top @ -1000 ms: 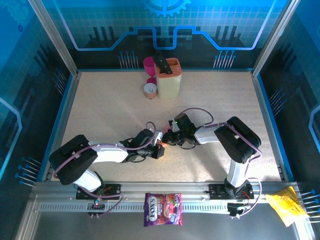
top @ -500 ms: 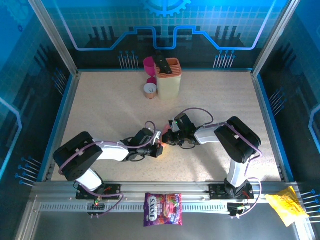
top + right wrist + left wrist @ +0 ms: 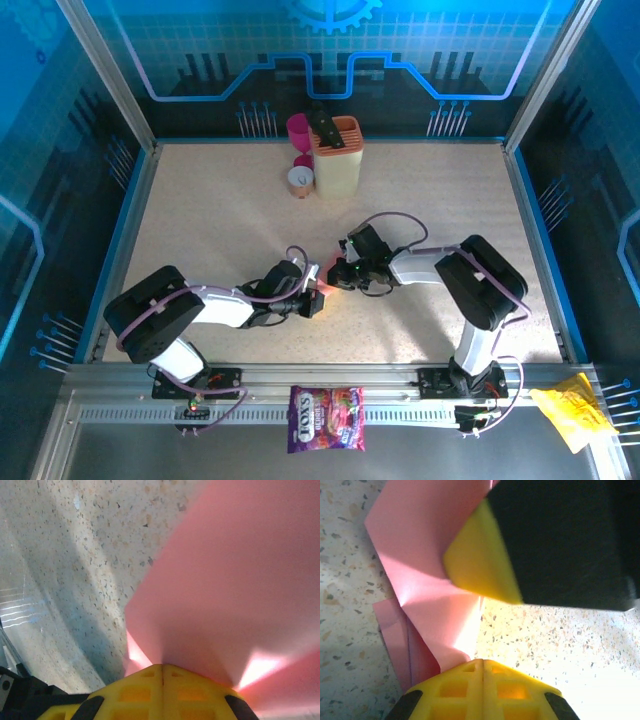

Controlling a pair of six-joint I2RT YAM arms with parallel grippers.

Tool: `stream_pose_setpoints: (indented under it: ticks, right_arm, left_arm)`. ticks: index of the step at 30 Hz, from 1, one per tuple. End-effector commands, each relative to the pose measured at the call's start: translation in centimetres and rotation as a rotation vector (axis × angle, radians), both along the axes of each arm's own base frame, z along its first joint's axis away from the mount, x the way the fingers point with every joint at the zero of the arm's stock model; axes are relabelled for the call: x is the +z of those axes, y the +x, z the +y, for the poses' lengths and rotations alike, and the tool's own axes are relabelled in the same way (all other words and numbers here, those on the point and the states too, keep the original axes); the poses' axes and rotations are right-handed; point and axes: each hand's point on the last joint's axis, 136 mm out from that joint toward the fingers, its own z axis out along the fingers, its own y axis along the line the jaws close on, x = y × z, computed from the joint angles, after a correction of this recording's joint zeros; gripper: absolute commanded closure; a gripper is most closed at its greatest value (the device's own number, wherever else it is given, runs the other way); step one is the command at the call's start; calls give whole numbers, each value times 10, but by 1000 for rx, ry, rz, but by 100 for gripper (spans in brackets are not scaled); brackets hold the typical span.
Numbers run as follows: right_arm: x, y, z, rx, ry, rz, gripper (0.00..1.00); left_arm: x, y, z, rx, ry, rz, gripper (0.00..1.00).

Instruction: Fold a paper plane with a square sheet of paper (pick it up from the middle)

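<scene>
Well in front of the cream holder with the orange top (image 3: pixel 338 158), on the side of the arm bases, has both grippers tip to tip. Clenches the right gripper (image 3: pixel 162 671) on the pink sheet of paper (image 3: pixel 430 555): comes out from between the yellow pads and spreads wide over the speckled table (image 3: pixel 75 540). Presses the pads of the left gripper (image 3: pixel 482 666) together, with the sheet reaching their tips; cannot tell if pinched there. Already folded: shows creases, a pointed corner and a doubled flap at the side. Overlaps the sheet with one right finger (image 3: pixel 480 560).
</scene>
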Motion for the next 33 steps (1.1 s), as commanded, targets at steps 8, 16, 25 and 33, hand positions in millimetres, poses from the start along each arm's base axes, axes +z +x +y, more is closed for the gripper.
stream_pose_setpoints:
  ticks: [8,16,25,33]
  right_arm:
    - [17,-11,-9,6,-50,-41,100]
    - [3,-22,16,30,-52,-19,100]
    - [-31,-20,4,-74,-157,61,100]
    - [-23,-2,-22,-166,-253,38,100]
  left_arm:
    - [-33,-20,26,19,102,93,100]
    - [-34,-20,27,21,104,94,100]
    - [-43,-24,31,27,127,118,100]
    - [-58,-30,36,41,149,164,100]
